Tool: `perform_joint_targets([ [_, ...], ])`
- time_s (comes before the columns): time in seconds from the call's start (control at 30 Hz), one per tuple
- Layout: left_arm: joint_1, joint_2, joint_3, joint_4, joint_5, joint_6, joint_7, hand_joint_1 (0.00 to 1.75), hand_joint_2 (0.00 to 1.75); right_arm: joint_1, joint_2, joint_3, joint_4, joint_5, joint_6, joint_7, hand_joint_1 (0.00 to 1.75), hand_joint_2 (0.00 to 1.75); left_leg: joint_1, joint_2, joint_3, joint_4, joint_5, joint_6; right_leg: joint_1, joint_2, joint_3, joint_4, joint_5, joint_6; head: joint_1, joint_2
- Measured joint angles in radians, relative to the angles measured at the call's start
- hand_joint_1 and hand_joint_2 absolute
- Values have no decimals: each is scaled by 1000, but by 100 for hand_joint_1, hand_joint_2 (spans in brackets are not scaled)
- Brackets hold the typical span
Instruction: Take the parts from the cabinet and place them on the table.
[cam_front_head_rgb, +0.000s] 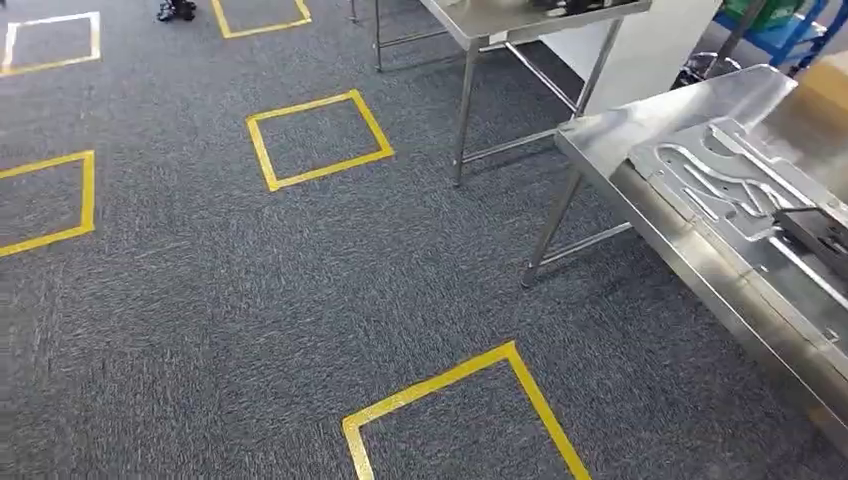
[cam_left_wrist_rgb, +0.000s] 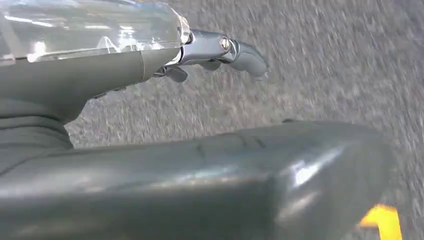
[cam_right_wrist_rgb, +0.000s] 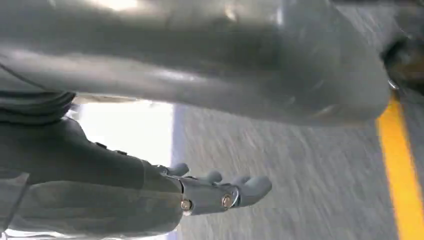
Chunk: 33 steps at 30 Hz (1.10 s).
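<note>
While the metal parts (cam_front_head_rgb: 730, 180) lie on the steel table (cam_front_head_rgb: 600, 135) at the right, cut off by the frame edge, the left hand (cam_left_wrist_rgb: 220, 50) and right hand (cam_right_wrist_rgb: 220, 192) hang over blurred carpet (cam_front_head_rgb: 200, 300), fingers extended and holding nothing.

Steel tables: two are standing on the carpet, a near table (cam_front_head_rgb: 600, 135) and a far table (cam_front_head_rgb: 480, 20).
Yellow tape squares: five are showing on the floor, some cut off by the frame.
Flat metal parts: one part (cam_front_head_rgb: 715, 180) is lying on the near table.
</note>
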<state>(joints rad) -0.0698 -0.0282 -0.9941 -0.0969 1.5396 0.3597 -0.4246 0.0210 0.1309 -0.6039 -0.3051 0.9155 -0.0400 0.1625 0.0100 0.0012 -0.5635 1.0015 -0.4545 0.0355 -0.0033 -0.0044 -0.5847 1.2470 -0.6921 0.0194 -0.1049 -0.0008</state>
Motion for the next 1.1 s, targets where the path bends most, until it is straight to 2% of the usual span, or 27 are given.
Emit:
perform_joint_targets([
  [0.03, 1, 2, -9, 0, -2, 1, 0, 0, 0, 0, 0, -10, 16, -1, 10, 2, 0, 0, -2, -15, -4, 2, 1, 0, -1, 1, -32, 57, -13, 0, 0, 0],
  [0.07, 2, 4, -13, 0, -4, 2, 0, 0, 0, 0, 0, -17, 25, -2, 14, 0, 0, 0, -3, -28, -5, 2, 2, -1, -2, 1, -39, 60, 6, -1, 0, 0],
  [0.1, 3, 5, -22, 0, -8, 3, -1, 0, 0, -2, 0, -28, 35, -5, 17, -13, 0, 0, -4, -44, -4, 4, 2, -2, -2, 2, -21, 13, 51, -4, 0, 0],
  [0.13, 3, 6, -31, 0, -11, 3, -3, 0, 0, -3, 0, -35, 41, -8, 19, -30, 0, 0, -4, -58, -2, 6, 3, -3, -2, 9, 14, -69, 106, -8, 0, 0],
  [0.17, 3, 7, -35, 0, -12, 3, -7, 0, 0, -4, 0, -40, 45, -10, 19, -48, 0, 0, -4, -70, -1, 7, 3, -4, -2, 24, 49, -152, 151, -13, 0, 0],
  [0.2, 3, 7, -39, 0, -13, 3, -13, 0, 0, -3, 0, -47, 51, -11, 16, -76, 0, 0, -2, -81, -6, 7, 5, -8, -3, 85, 76, -228, 178, -20, 0, 0],
  [0.23, 0, 8, -44, 0, -13, 2, -18, 0, 0, -4, 1, -51, 56, -11, 14, -99, 0, 0, -9, -91, -12, 16, 5, -16, -4, 103, 75, -243, 176, -21, 0, 0],
  [0.27, 0, 10, -49, 0, -13, -1, -23, 0, 0, -6, 1, -53, 60, -10, 12, -123, 0, 0, -5, -101, -18, 13, 10, -24, -2, 85, 71, -241, 178, -21, 0, 0],
  [0.33, 6, 13, -57, 0, -11, -2, -29, 0, 0, -14, 1, -54, 64, 0, 7, -152, 0, 0, 0, -122, -20, 5, 18, -38, 3, 69, 73, -241, 181, -28, 0, 0],
  [0.37, 8, 16, -60, 0, -10, -2, -31, 0, 0, -18, 1, -55, 66, 6, 6, -163, 0, 0, -6, -128, -25, 8, 18, -44, -8, 55, 76, -256, 189, -37, 0, 0],
  [0.4, 10, 18, -61, 0, -10, -2, -34, 0, 0, -21, 3, -55, 69, 10, 5, -170, 0, 0, -7, -75, -35, 36, -3, -43, -8, 37, 81, -263, 194, -44, 0, 0],
  [0.43, 8, 18, -63, 0, -9, -2, -35, 0, 0, -20, 2, -55, 72, 15, 5, -175, 0, 0, -7, -43, -59, 90, -41, -46, -8, 25, 80, -263, 195, -51, 0, 0],
  [0.5, 5, 20, -65, 0, -2, -1, -35, 0, 0, -19, 2, -55, 78, 24, 3, -174, 0, 0, -4, -16, -127, 244, -119, -53, -2, -4, 78, -261, 194, -53, 0, 0],
  [0.53, 6, 21, -65, 0, 0, 1, -33, 0, 0, -19, 2, -55, 81, 31, 3, -171, 0, 0, -1, -12, -155, 310, -141, -57, -1, -19, 76, -260, 193, -53, 0, 0],
  [0.57, 9, 21, -65, 0, 3, 5, -30, 0, 0, -20, 2, -55, 83, 36, 3, -165, 0, 0, 0, -9, -159, 325, -136, -58, 0, -33, 75, -259, 193, -53, -1, 0],
  [0.6, 12, 21, -65, 0, 7, 9, -26, 0, 0, -22, 3, -54, 85, 40, 3, -161, 0, 0, 1, -6, -134, 284, -108, -59, 0, -46, 75, -258, 191, -53, -1, 0],
  [0.67, 13, 21, -65, 0, 10, 12, -19, 0, 0, -25, 4, -54, 89, 43, 4, -147, 0, 0, 1, 13, -35, 110, -32, -56, -1, -68, 78, -255, 187, -48, -1, 0],
  [0.7, 12, 21, -65, 0, 11, 12, -14, 0, 0, -25, 4, -54, 90, 45, 4, -139, 0, 0, -1, 58, 18, 17, -15, -51, 2, -79, 82, -252, 184, -43, -1, 0],
  [0.73, 10, 21, -65, 0, 14, 12, -11, 0, 0, -25, 4, -54, 91, 47, 5, -130, 0, 0, -9, 76, 23, 7, -23, -41, 9, -87, 81, -250, 180, -37, 0, 0],
  [0.83, 18, 21, -66, 0, 21, 9, -5, 0, 0, -32, 4, -54, 95, 50, 6, -111, 0, 0, -12, 44, 10, 5, -17, -29, 6, -109, 86, -253, 182, -24, 0, 0],
  [0.87, 20, 21, -66, 0, 22, 8, -5, 0, 0, -34, 4, -54, 95, 50, 7, -106, 0, 0, -7, 32, 10, -4, -11, -20, 8, -119, 89, -254, 180, -16, 0, 0],
  [0.9, 21, 21, -66, 0, 22, 5, -5, 0, 0, -34, 3, -54, 95, 50, 7, -100, 0, 0, -2, 25, 18, -10, -3, -15, 0, -84, 86, -240, 167, -8, 0, 0],
  [0.93, 20, 20, -68, 0, 21, 0, -5, 0, 0, -32, 0, -54, 96, 48, 8, -97, 0, 0, -1, 17, 15, -11, 1, -9, -1, -34, 66, -200, 133, -4, 0, 0],
  [0.97, 18, 20, -68, 0, 21, -3, -6, 0, 0, -30, 0, -55, 97, 45, 7, -94, 0, 0, -1, 7, 10, -11, 2, -6, -2, -10, 30, -125, 87, -2, 0, 0],
  [1.03, 17, 21, -73, 0, 17, -8, -10, 0, 0, -29, 0, -58, 99, 39, 5, -93, 0, 0, -4, -13, 3, -10, 5, -4, -4, -1, -46, 32, 22, 0, 0, 0],
  [1.07, 19, 21, -77, 0, 13, -10, -15, 0, 0, -28, 0, -59, 101, 37, 2, -95, 0, 0, -5, -28, 2, -8, 5, -4, -4, 0, -66, 72, 22, -1, 0, 0],
  [1.1, 21, 21, -80, 0, 11, -12, -18, 0, 0, -27, 0, -60, 101, 35, -1, -99, 0, 0, -6, -41, 2, -7, 6, -6, -4, 0, -58, 52, 48, -1, 0, 0],
])
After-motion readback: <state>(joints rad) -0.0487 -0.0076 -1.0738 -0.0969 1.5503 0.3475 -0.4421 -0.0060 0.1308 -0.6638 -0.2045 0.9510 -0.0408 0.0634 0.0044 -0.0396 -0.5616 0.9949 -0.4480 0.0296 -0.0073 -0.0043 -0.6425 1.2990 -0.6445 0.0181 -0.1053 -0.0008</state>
